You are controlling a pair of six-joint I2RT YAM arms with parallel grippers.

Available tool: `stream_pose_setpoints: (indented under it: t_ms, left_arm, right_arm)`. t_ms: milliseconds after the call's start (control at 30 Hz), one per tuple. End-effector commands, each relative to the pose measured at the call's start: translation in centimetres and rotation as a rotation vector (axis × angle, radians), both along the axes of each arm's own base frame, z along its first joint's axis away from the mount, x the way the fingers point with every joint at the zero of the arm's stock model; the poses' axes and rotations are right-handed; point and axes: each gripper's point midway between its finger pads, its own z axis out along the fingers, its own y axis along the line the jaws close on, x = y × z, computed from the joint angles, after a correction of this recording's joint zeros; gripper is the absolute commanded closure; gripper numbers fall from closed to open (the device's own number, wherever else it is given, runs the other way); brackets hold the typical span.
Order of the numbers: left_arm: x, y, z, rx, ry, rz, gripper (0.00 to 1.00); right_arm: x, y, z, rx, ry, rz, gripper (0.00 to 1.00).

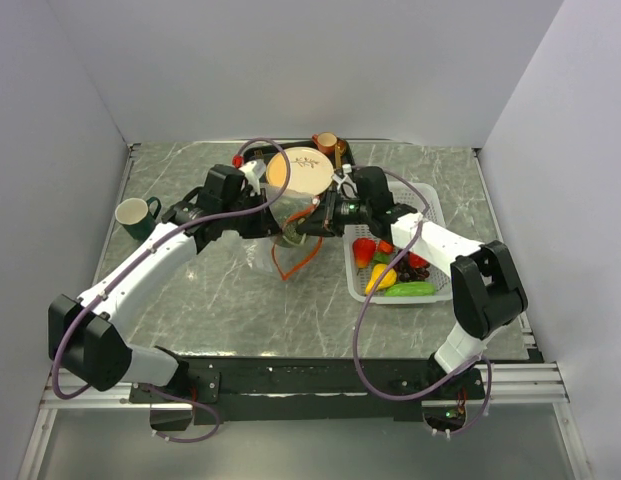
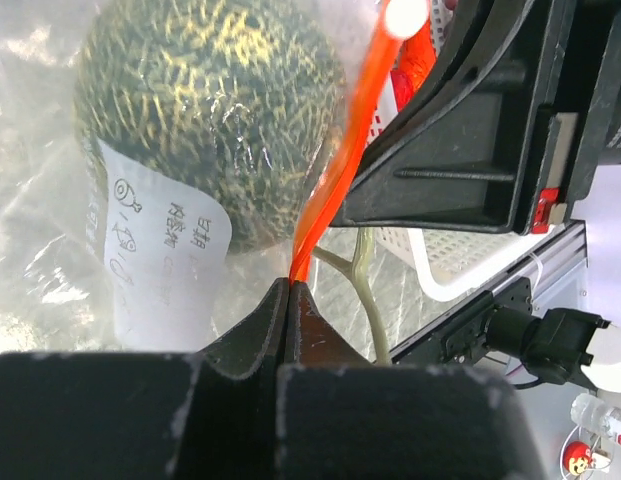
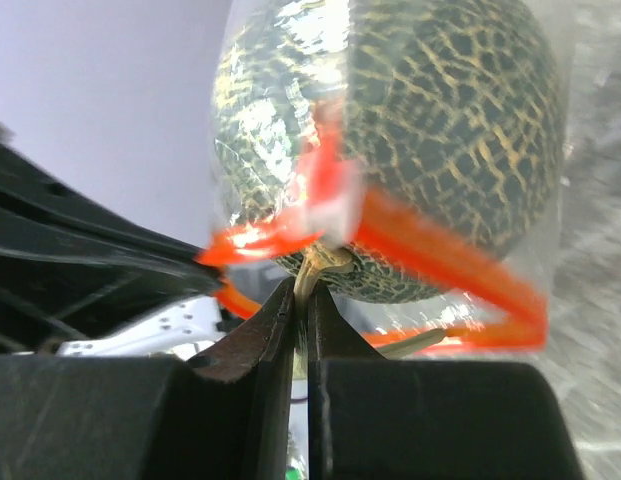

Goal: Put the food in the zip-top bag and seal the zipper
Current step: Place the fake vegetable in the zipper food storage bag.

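The round green melon [image 2: 210, 110] shows through the clear zip-top bag [image 2: 50, 230], at the bag's mouth. My left gripper [image 2: 292, 284] is shut on the orange-red zipper [image 2: 335, 170], holding the mouth edge. My right gripper [image 3: 308, 288] is shut on the melon's pale stem [image 3: 320, 262], with the melon [image 3: 440, 130] just beyond its tips and the zipper [image 3: 440, 262] looping across it. In the top view both grippers [image 1: 278, 228] [image 1: 304, 228] meet over the bag [image 1: 262, 255]. Red pieces [image 1: 364, 250], the yellow pear [image 1: 380, 277], grapes [image 1: 406, 270] and cucumber [image 1: 411, 289] lie in the basket.
The white mesh basket [image 1: 432, 205] stands to the right of the bag. A green mug [image 1: 137, 215] is at the left. A round pale plate [image 1: 298, 170] and a brown cup [image 1: 325, 143] stand at the back. Walls close in on three sides.
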Motion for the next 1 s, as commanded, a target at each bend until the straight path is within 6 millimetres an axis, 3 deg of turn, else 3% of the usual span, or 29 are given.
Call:
stream_pose_setpoints:
  t_ms: [0, 167, 333, 467, 767, 833, 967]
  left_arm:
    - [-0.6, -0.7, 1.5, -0.032, -0.039, -0.042, 0.99]
    - [-0.4, -0.5, 1.5, -0.022, -0.041, -0.032, 0.99]
    - [-0.1, -0.1, 2.0, -0.013, -0.055, -0.001, 0.99]
    - [0.4, 0.3, 3.4, -0.025, -0.093, 0.047, 0.99]
    - [0.6, 0.1, 6.2, -0.065, -0.14, 0.049, 0.99]
    - [0.5, 0.0, 6.3, -0.065, -0.135, 0.036, 0.99]
    - [0.1, -1.0, 5.8, -0.091, -0.097, -0.008, 0.99]
  right_arm:
    - [0.2, 1.0, 3.7, 0.179, -0.01, 0.029, 0.96]
    - [-0.2, 0.7, 5.8, 0.375, 0.033, 0.052, 0.96]
    - [0.7, 0.4, 2.0, 0.186, -0.011, 0.015, 0.96]
    - [1.5, -1.1, -0.7, -0.083, -0.053, -0.049, 0.96]
    - [2.3, -2.0, -1.7, -0.231, -0.121, -0.128, 0.96]
    - [2.2, -1.5, -2.1, -0.264, -0.129, -0.121, 0.95]
    - [2.1, 0.5, -0.3, -0.228, -0.158, -0.097, 0.94]
